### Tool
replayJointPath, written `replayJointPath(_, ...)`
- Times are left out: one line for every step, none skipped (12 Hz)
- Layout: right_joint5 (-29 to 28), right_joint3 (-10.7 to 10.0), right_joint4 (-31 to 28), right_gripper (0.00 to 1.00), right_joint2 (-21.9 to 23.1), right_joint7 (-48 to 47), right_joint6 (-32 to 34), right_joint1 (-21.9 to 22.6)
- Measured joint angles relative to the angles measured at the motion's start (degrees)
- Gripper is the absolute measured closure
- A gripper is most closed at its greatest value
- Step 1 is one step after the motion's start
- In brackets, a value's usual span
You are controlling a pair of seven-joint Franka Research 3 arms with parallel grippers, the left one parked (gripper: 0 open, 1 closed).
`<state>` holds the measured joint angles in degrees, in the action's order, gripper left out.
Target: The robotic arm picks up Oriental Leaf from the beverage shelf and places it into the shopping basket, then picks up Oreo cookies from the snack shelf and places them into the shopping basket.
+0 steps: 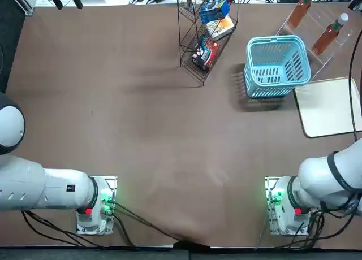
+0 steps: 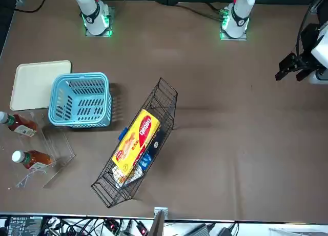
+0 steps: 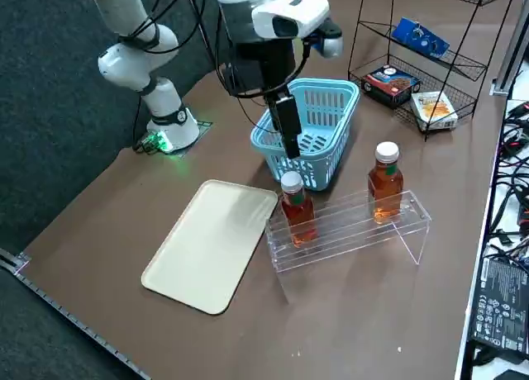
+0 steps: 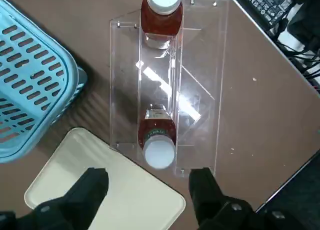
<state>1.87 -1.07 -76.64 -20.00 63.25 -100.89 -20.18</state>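
Pale-blue slotted basket (image 1: 277, 66) — cream tray (image 3: 211, 246) — amber bottles (image 3: 385, 182) (image 3: 298, 209), white-capped, labels seemingly whitish.

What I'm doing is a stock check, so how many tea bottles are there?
2, both on the clear stand: one bottle nearer the cream tray, the other farther away. The right gripper hovers nearby, open.

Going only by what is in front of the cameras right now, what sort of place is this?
Probably a robotics lab dressed as a small shop: white jointed robot arms surround a light-blue slotted plastic basket and a black wire rack holding snack packs.
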Motion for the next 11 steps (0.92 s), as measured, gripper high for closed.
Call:
replayJointPath(-0.06, 0.0, 0.09, 0.0, -0.44, 0.0, 0.0, -0.06)
replayJointPath(-0.12, 0.0, 0.1, 0.0, -1.23, 0.0, 0.0, -0.24)
replayJointPath(-0.14, 0.0, 0.1, 0.0, -1.66, 0.0, 0.0, -0.4)
replayJointPath(-0.17, 0.0, 0.11, 0.0, -2.18, 0.01, 0.0, -0.56)
replayJointPath(-0.24, 0.0, 0.11, 0.0, -2.74, 0.03, -0.01, -0.68)
replayJointPath(-0.26, 0.0, 0.09, 0.0, -3.4, 0.03, -0.28, -0.75)
replayJointPath(-0.27, 0.0, 0.02, 0.0, -4.02, 0.03, -1.01, -0.78)
replayJointPath(-0.32, 0.0, -0.22, 0.0, -4.59, 0.04, -2.05, -0.79)
replayJointPath(-0.72, 0.01, -0.74, 0.0, -5.02, 0.04, -3.16, -0.82)
replayJointPath(-1.29, 0.01, -1.34, 0.0, -5.32, 0.04, -4.08, -0.94)
replayJointPath(-1.7, 0.01, -1.94, 0.0, -5.53, 0.04, -4.77, -1.12)
